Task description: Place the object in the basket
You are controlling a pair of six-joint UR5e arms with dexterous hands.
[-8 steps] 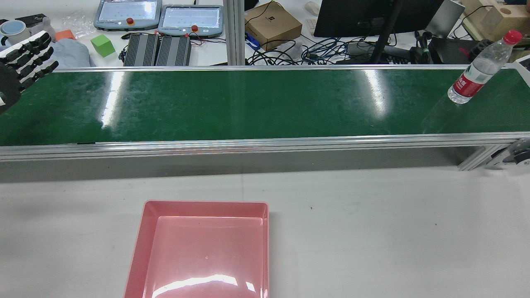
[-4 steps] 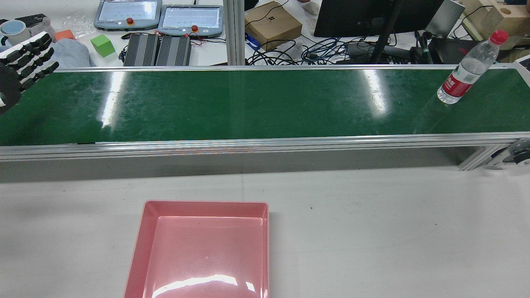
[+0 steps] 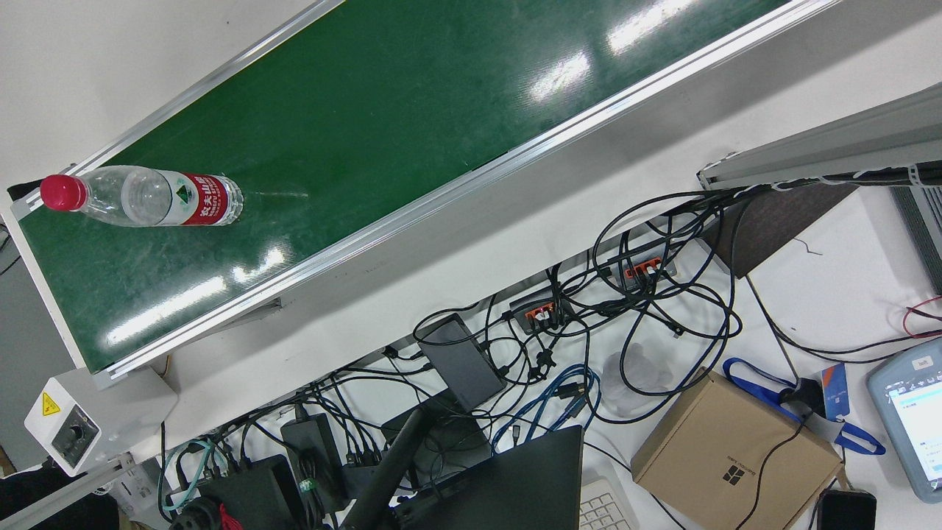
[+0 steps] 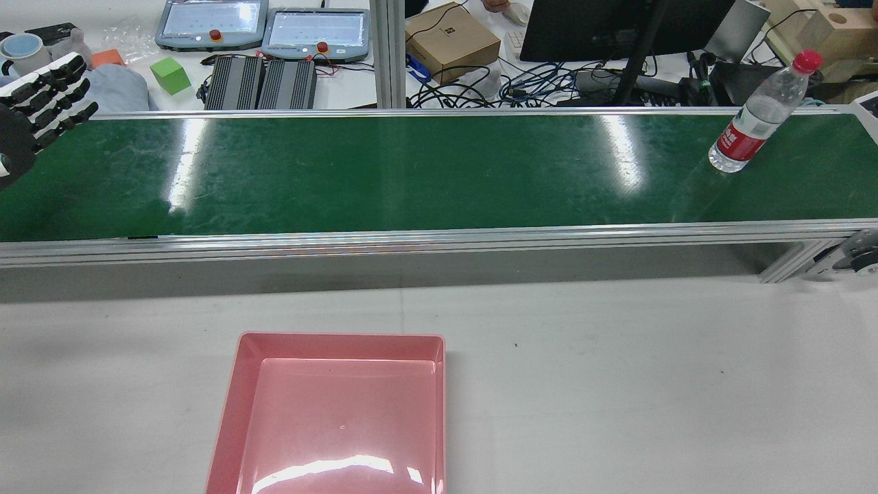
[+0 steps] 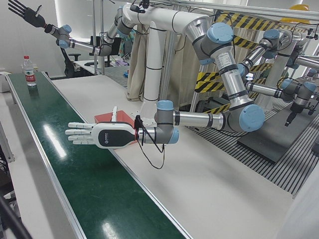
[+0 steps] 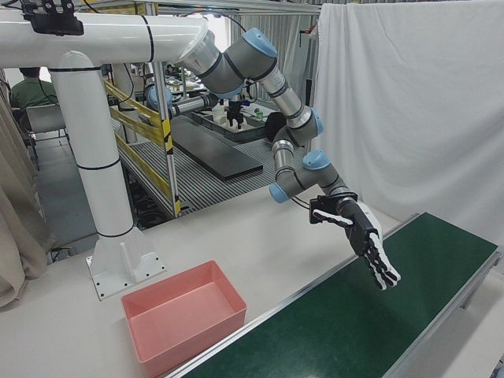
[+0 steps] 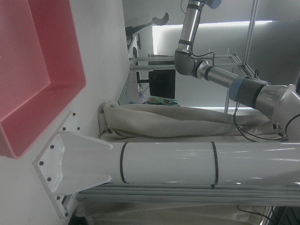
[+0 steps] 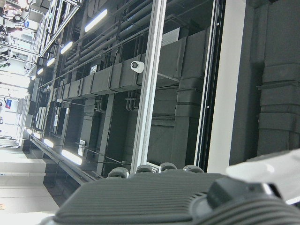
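Front view first: the water bottle (image 3: 140,197) stands on the green conveyor belt (image 3: 412,110) close to one end. It is clear plastic with a red cap and a red label wrapped around its lower half, with white lettering too small to read. No hand is near it.

Rear view: the bottle is upright at the far right of the belt, towards the back edge. The left hand (image 4: 38,96) hovers at the opposite end, dark fingers straight and spread, holding nothing. The pink basket (image 4: 233,412) sits on the white table on the near side of the belt, nothing in it.

Left-front view: the left hand reaches level over the belt, white back to the camera, fingers extended and apart. The bottle is well apart from it, down at the far end. High above that end, the right hand (image 5: 22,10) is raised with its fingers fanned wide, empty too.

Right-front view: the left hand points level over the belt and the basket rests beside the rail.

Left hand view: only a corner of the basket and the arm's pedestal.

Right hand view: ceiling ducts, no bottle.
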